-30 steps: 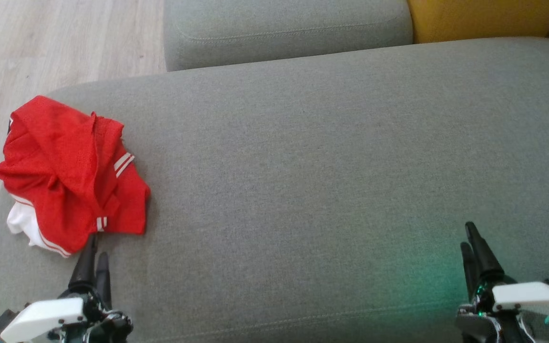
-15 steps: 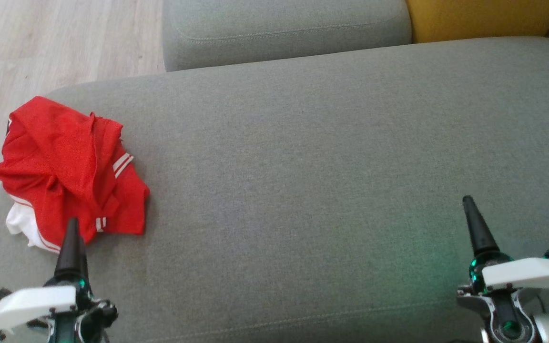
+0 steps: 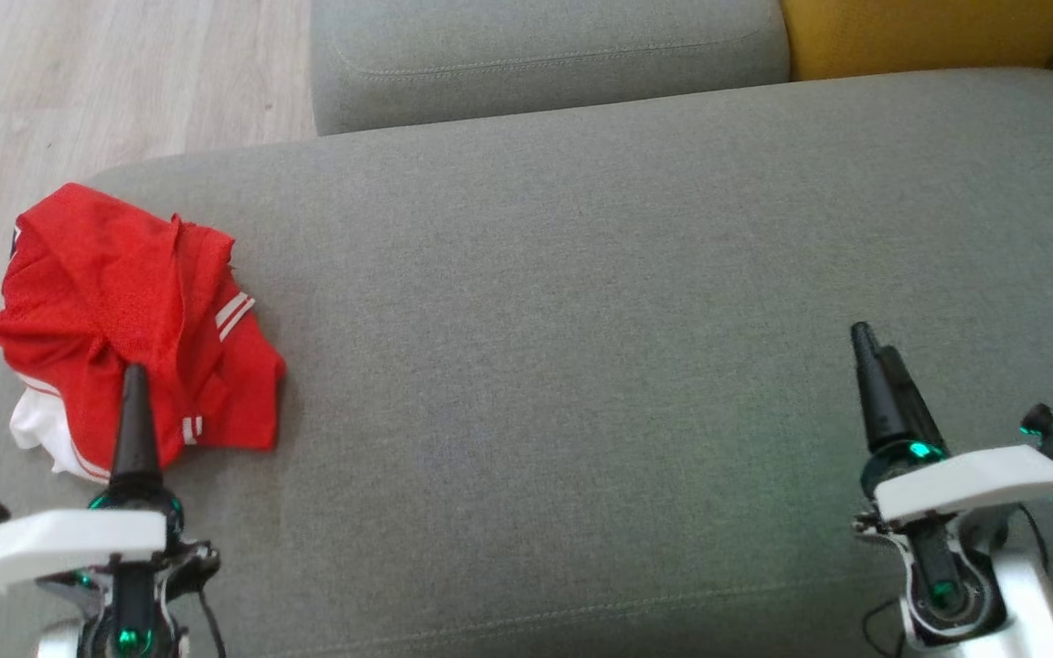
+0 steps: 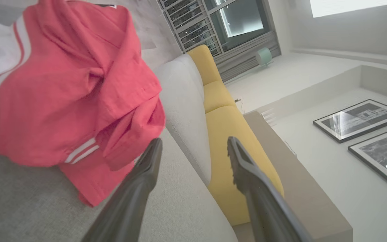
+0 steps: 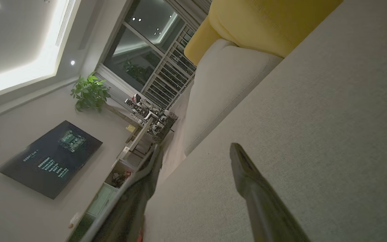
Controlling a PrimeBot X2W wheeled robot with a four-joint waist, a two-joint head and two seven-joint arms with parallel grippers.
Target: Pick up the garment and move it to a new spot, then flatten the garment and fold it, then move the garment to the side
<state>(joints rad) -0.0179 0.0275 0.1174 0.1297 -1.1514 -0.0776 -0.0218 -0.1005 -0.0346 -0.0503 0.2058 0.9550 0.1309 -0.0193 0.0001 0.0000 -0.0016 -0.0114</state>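
Left gripper point(image 4: 194, 143): fingers spread wide, holding nothing; one fingertip just beside fold of red garment point(image 3: 124, 311), contact unclear. Right gripper point(image 5: 197, 148): equally wide, empty, over grey seat cushion point(image 3: 581, 366), well apart from garment. Garment: crumpled at cushion's left end, white part mostly tucked under red. Head view: each gripper's fingers overlap, gap hidden; left finger covers garment's lower part.

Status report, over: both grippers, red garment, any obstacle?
Left gripper open at near edge of garment, holding nothing. Right gripper open above grey cushion. Garment crumpled at cushion's left end. No obstacle seen.
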